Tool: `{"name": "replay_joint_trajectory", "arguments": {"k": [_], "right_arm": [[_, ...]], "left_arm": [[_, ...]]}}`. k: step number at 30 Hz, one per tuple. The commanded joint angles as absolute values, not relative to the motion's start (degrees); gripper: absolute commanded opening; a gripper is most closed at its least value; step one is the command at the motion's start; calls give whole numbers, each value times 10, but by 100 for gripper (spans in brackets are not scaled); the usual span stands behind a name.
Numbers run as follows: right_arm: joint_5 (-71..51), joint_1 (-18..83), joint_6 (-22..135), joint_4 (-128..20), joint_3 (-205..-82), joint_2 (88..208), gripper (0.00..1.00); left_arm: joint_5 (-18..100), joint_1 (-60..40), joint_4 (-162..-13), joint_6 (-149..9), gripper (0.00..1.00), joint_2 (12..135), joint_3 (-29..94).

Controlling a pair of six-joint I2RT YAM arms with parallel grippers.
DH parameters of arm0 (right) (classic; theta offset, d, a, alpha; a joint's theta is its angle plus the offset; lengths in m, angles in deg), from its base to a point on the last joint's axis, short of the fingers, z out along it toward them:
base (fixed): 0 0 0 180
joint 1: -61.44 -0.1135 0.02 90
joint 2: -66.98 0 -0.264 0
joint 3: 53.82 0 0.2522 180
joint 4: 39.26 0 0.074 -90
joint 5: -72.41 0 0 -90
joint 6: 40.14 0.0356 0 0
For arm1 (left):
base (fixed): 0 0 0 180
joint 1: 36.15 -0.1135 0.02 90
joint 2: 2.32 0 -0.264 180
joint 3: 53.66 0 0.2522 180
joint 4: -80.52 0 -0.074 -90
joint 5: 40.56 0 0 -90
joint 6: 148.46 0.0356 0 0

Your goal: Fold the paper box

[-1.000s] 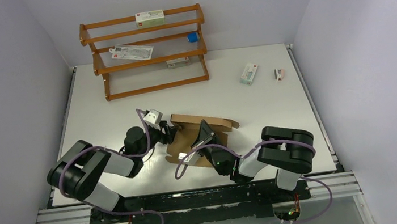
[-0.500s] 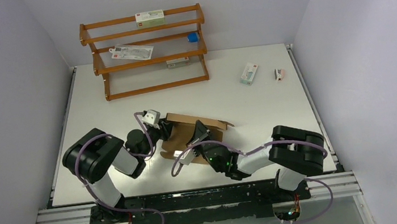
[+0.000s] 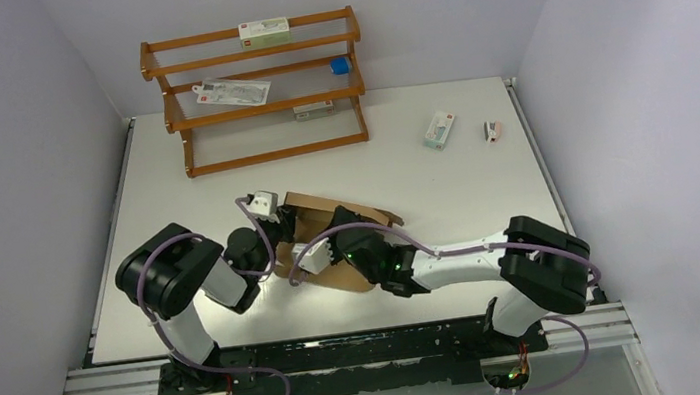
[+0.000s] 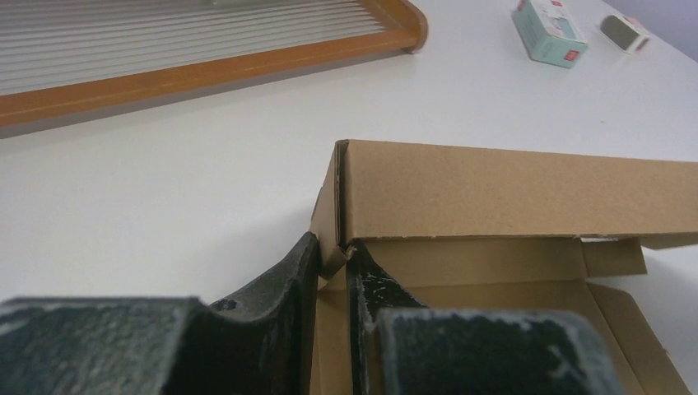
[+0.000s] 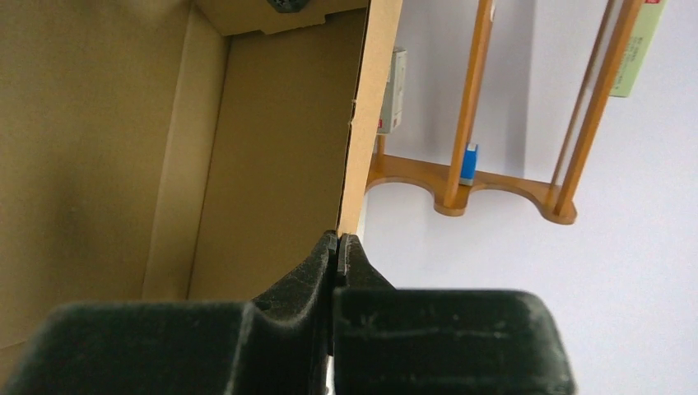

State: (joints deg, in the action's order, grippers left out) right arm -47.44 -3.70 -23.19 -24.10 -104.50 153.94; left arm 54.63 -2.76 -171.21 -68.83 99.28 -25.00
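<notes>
Item: paper box (image 3: 328,212), brown cardboard, part-formed; lies on the table (image 3: 447,196) well in front of the wooden rack (image 3: 256,96)
My left gripper (image 4: 332,255): clamped on a side wall of the box, at the corner towards the rack
My right gripper (image 5: 337,243): clenched on nothing, tips against a raised wall's edge
Step, as I judge it: standing the walls up
Next move calls for: a firm hold on that corner, the wall pushed square, flaps tucked in
</notes>
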Motion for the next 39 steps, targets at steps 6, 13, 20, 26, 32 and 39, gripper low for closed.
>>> {"name": "replay_joint_trajectory", "arguments": {"k": [6,13,20,26,32,39], "right_arm": [[-376,-25,-85,-439,-1115,1550,2],[-309,-7,-17,-518,-1171,1556,2],[-274,15,9,-539,-1195,1566,2],[-234,31,30,-550,-1208,1565,2],[-205,38,50,-557,-1215,1564,2],[-207,52,83,-541,-1212,1560,4]], "left_arm": [[703,20,-1709,-716,7,975,-214],[723,26,-1772,-716,22,1016,-212],[697,26,-1842,-693,28,1059,-206],[710,26,-1858,-684,20,1087,-189],[746,26,-1880,-690,12,1104,-182],[801,38,-1866,-693,5,1095,-172]]}}
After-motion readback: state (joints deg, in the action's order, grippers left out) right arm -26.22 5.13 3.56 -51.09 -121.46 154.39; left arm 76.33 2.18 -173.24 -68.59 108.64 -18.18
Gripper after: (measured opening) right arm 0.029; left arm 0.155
